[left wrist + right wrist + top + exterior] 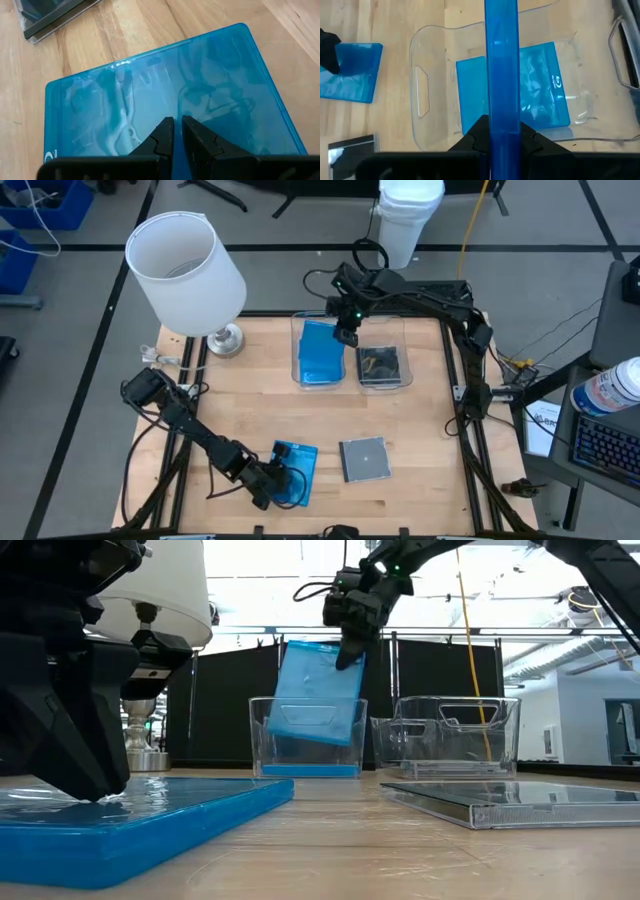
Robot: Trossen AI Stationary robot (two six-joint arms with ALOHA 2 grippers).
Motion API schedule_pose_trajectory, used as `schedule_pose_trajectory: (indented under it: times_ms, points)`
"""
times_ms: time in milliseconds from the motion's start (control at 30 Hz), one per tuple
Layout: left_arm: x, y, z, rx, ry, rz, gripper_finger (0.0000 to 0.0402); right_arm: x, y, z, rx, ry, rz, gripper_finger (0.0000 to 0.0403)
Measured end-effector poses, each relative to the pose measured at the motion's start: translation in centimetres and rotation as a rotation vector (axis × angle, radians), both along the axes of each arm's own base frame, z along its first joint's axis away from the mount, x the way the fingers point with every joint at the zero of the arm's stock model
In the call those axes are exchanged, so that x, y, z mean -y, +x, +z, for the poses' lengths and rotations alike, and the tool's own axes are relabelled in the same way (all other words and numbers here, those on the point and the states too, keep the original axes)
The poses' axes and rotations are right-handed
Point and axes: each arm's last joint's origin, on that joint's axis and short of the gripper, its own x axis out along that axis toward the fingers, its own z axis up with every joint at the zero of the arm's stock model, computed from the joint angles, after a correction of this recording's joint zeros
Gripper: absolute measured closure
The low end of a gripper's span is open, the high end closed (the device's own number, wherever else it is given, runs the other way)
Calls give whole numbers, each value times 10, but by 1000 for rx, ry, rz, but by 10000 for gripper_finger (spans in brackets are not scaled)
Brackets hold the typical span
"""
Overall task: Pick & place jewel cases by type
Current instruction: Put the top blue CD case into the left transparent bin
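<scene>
A bright blue jewel case [297, 471] lies flat near the table's near edge, with my left gripper [272, 488] shut on top of it. To its right a grey jewel case [363, 458] lies flat. My right gripper [350, 652] is shut on a second blue jewel case [318, 692] over the left clear bin [298, 370]. A third blue case [535, 85] lies on that bin's floor. The right bin [405, 376] holds a dark-insert case [380, 361]. My left gripper [177, 124] presses its shut fingertips [165, 127] on the case's flat top face [150, 95], slanting down from the table's left. The case lies flat on the wood. My right gripper [502, 125] pinches the blue case's upper edge [502, 107] between its two fingers, from above. The case hangs tilted below the fingers, and its lower part [305, 730] reaches down inside the left bin, above the case on the floor.
A white lamp [185, 265] with a metal base [224, 338] stands at the table's far left corner. A white bucket [408, 215] stands beyond the far edge. Bare wood lies between the bins and the two cases near the front.
</scene>
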Motion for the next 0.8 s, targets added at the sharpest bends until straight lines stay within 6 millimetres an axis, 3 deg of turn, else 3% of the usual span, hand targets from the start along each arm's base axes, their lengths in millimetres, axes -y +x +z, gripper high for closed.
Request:
schedule_pose_trajectory:
  times_ms: [233,633,800]
  points:
    - [-2,1,0,9,14,19,355,-16,7,-1,3,26,49,379]
    - [-2,1,0,9,11,22,355,-21,7,-42,-40,64,44,376]
    - [-2,1,0,5,-4,38,355,-19,9,-54,-34,-4,49,368]
